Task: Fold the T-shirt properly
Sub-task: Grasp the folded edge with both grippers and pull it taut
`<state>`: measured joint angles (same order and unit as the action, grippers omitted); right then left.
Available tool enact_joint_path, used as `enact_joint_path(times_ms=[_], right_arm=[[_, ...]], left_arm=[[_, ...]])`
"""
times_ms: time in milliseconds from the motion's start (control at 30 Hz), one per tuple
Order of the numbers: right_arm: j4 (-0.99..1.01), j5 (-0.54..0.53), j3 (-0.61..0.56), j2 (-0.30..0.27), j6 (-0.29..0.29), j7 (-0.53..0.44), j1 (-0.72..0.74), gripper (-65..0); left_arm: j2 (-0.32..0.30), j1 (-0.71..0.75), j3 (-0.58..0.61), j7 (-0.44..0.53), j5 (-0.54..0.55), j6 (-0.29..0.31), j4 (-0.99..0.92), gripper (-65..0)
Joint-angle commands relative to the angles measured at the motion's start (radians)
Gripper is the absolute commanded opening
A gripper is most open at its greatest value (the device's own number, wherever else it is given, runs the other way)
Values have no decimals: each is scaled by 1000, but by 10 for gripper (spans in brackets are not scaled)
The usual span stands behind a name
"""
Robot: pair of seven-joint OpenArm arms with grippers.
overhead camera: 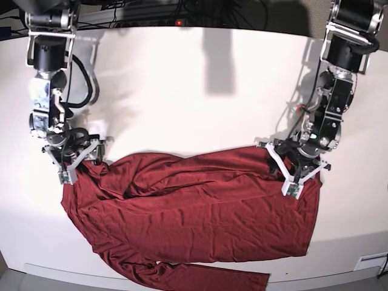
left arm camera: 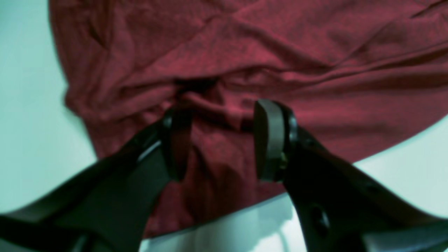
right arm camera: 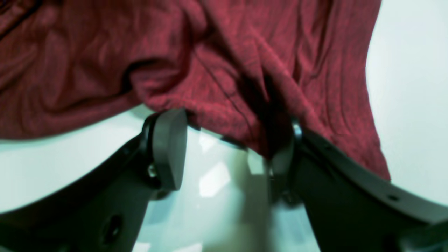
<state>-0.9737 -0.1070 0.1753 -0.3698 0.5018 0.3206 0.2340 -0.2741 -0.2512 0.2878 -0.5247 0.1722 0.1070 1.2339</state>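
Evidently, the dark red long-sleeved T-shirt (overhead camera: 200, 224) lies wrinkled across the near part of the white table (overhead camera: 163, 91), with its far edge folded over and bunched in places; the left gripper (left arm camera: 222, 140) is over the shirt at one side, its fingers apart with fabric visible between them, and the right gripper (right arm camera: 227, 154) is at the opposite side, fingers apart, by a raised fold

the maroon shirt (overhead camera: 212, 225) runs past the base view's near edge; the left hand (overhead camera: 290, 172) covers part of it.
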Motion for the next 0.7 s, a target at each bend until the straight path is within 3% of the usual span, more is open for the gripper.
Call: enact_joint_path(times_ms=[0,333,433,667], right_arm=[[-6,3,3,-25,-1,10,12,-290],[-7,-15,3,-190,0,66,16,-290],[-11,-89,3,-223,0,67,15,-290],[-157,-237,3,-190,65,109,15,-290]], left_arm=[[-6,-19,-6,28,-17,-3,18,-367],[-29,-14,-6,46,-34,-3,18,-367],[-28,-14,-6,56,-34,-4,18,-367],[-28,-15,-6,122,-34,-4,18,-371]])
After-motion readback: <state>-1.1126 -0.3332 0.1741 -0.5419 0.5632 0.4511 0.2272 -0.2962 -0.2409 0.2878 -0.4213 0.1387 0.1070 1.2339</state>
